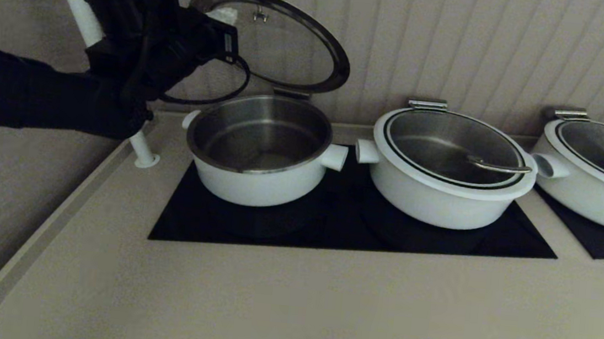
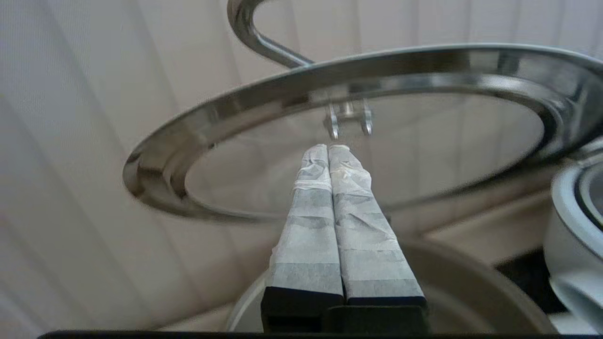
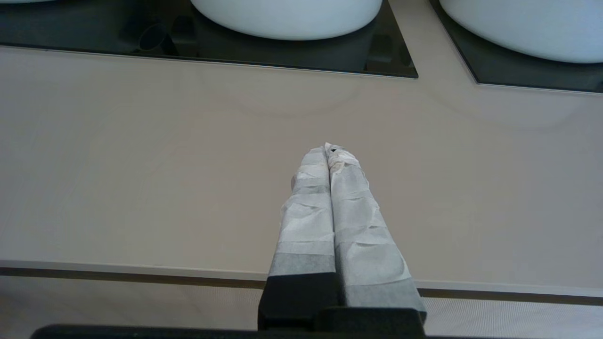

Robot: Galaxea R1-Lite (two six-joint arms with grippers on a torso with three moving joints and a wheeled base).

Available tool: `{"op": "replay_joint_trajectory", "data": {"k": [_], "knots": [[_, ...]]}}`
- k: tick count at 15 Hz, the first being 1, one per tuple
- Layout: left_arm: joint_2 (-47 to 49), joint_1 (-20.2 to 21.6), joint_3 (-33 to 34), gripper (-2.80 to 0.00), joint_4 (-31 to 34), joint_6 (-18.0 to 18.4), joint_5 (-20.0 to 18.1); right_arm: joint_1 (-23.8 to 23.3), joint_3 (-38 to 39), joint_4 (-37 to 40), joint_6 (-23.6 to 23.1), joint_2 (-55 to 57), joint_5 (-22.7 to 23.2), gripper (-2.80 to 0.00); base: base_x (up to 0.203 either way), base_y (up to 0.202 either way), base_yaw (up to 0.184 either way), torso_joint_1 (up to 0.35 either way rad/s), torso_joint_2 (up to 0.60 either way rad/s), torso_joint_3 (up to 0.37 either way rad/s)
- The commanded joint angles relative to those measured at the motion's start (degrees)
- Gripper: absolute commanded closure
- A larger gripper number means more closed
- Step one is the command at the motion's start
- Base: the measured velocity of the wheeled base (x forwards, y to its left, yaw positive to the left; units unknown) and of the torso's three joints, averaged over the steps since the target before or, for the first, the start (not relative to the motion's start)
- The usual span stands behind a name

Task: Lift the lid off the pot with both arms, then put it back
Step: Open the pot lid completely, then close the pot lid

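Right gripper [image 3: 328, 149]: taped fingers pressed together, empty, over smooth beige counter [image 3: 188, 165]. Round white pot [image 1: 262, 152], steel-lined, uncovered on black glass hob [image 1: 341, 223]. Left gripper [image 2: 329, 148] closed beneath tilted, steel-rimmed glass lid [image 1: 286, 40] raised behind pot.

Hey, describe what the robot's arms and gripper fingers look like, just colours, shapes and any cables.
The left arm is matte black and bulky, with a thin black cable looping off its wrist. Both the left gripper and the right gripper have long, tapering fingers wrapped in wrinkled pale grey-white tape, set in black bases.
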Motion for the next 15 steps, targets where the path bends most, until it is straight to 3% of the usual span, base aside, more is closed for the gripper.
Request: {"op": "replay_joint_trajectory", "data": {"k": [1,4,6,15], "knots": [[-4.2,0.0,4.1,0.00,-0.2,0.1,-0.1,0.0,0.0,0.0,-0.1,0.1,0.0,0.00,0.000,0.000,0.000,0.000,0.00,0.000],[-6.7,0.1,6.1,0.00,1.0,0.4,-0.3,0.0,0.0,0.0,-0.1,0.1,0.0,0.00,0.000,0.000,0.000,0.000,0.00,0.000],[-7.9,0.1,5.0,0.00,5.3,0.6,-0.4,0.0,0.0,0.0,-0.1,0.1,0.0,0.00,0.000,0.000,0.000,0.000,0.00,0.000],[-4.1,0.1,-15.3,0.00,22.9,1.1,-0.7,0.0,0.0,0.0,-0.1,0.1,0.0,0.00,0.000,0.000,0.000,0.000,0.00,0.000]]}}
